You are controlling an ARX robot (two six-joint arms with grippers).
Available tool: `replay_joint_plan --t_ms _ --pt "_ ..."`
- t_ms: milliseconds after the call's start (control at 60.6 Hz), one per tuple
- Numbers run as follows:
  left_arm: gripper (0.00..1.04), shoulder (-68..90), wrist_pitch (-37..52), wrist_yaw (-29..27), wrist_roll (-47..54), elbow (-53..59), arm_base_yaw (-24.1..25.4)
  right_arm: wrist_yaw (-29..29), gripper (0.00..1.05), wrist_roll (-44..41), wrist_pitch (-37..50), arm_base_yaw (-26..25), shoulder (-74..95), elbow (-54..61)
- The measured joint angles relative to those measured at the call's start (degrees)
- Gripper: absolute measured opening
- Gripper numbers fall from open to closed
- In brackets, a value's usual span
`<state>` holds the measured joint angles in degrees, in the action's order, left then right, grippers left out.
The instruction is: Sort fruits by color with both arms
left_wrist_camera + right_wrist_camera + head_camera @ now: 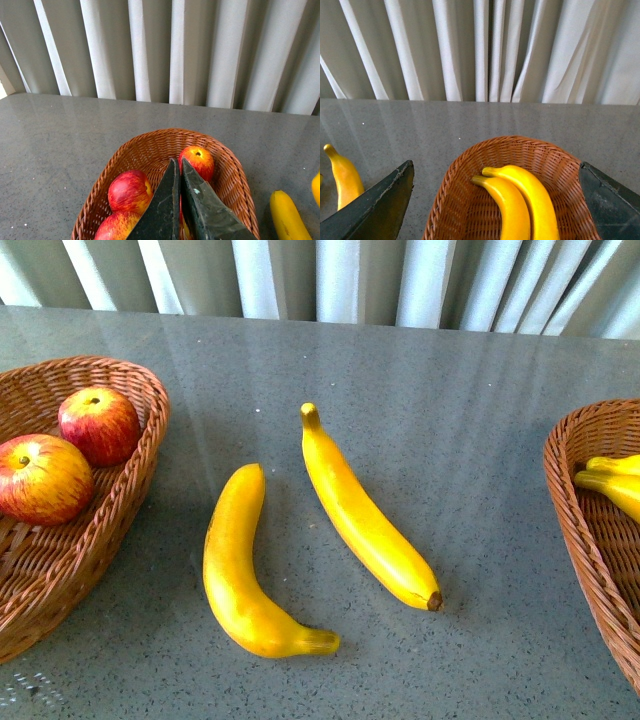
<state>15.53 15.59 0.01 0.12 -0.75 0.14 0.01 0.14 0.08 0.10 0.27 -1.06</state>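
Four bananas (365, 515), four apples (130, 190), two baskets (150, 455).

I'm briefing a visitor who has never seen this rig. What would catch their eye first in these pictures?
The left banana and right banana, bright yellow, lie loose mid-table between two wicker baskets. Red apples sit in the left basket; more bananas lie in the right basket. The left claw hangs shut over the apples, the right claw open over the right basket.
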Motion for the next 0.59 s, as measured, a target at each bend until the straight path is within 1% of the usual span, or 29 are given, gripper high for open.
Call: replay_joint_plan --t_ms 330,347,396,429,594 --pt "0.02 -5.2 -5.25 0.0 0.0 0.0 0.0 0.0 0.96 0.0 0.0 0.0 0.0 0.0" --pt "0.02 -6.1 -6.14 -0.02 0.0 0.0 -0.02 0.0 0.96 0.0 0.0 0.0 0.0 0.0" --pt "0.02 -10.8 -12.68 -0.02 0.02 0.0 -0.02 0.0 0.96 0.0 0.0 0.0 0.0 0.0" --pt "0.02 -13.14 -14.86 -0.02 0.0 0.0 -0.02 0.0 0.96 0.0 0.0 0.0 0.0 0.0" --pt "0.02 -14.56 -15.61 -0.04 0.0 0.0 -0.07 0.0 0.96 0.0 0.0 0.0 0.0 0.0"
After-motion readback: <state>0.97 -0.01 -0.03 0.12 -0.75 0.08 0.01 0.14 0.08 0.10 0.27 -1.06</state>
